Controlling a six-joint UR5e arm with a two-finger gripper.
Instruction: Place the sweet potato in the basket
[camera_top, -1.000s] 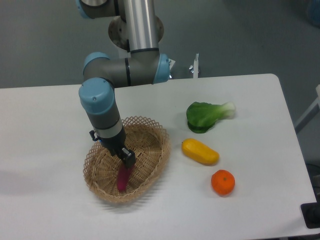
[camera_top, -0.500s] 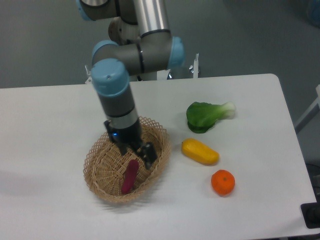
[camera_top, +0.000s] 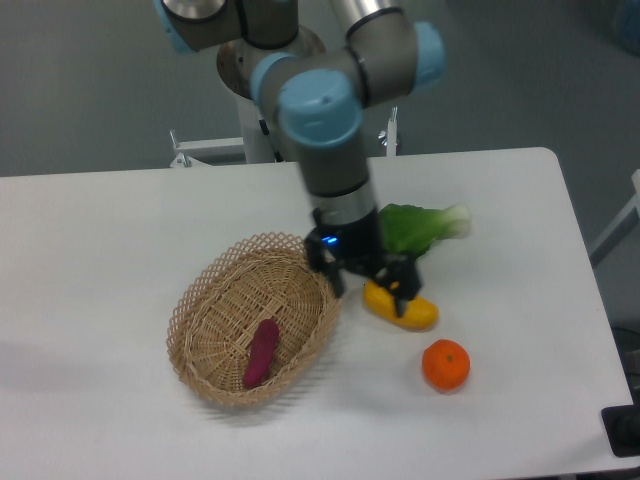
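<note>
Sweet potato (camera_top: 261, 351): slim magenta-purple root lying loose on the floor of the basket, long axis running from about 1 o'clock to 7 o'clock, nothing gripping it.
Basket (camera_top: 199, 300): oval, shallow, light tan wicker with a lacy looped rim, on the left-centre of the table; the sweet potato is the only thing in it.
Claw (camera_top: 368, 282): hanging off the basket's rim at its 3 o'clock side, above the table between the basket and the yellow vegetable; its two dark fingers stand spread apart with nothing between them. One finger (camera_top: 333, 274) shows close to the basket's rim, the other overlaps the yellow vegetable in this view; it is well above it, not touching.
Arm (camera_top: 330, 150): silver tubes with light blue joint caps, coming down from the top of the view to the claw.
Yellow vegetable (camera_top: 413, 311): plump oblong, at 3 o'clock from the basket, partly hidden by the claw.
Bok choy (camera_top: 418, 226): green leaves with a pale stem, at 12 o'clock from the yellow vegetable, partly behind the arm.
Orange (camera_top: 445, 364): round fruit at 5 o'clock from the yellow vegetable, apart from it.
Table (camera_top: 100, 250): plain white top with a rounded far right corner.
Room: grey floor behind the table; a white metal stand (camera_top: 205, 151) shows behind the far edge.
</note>
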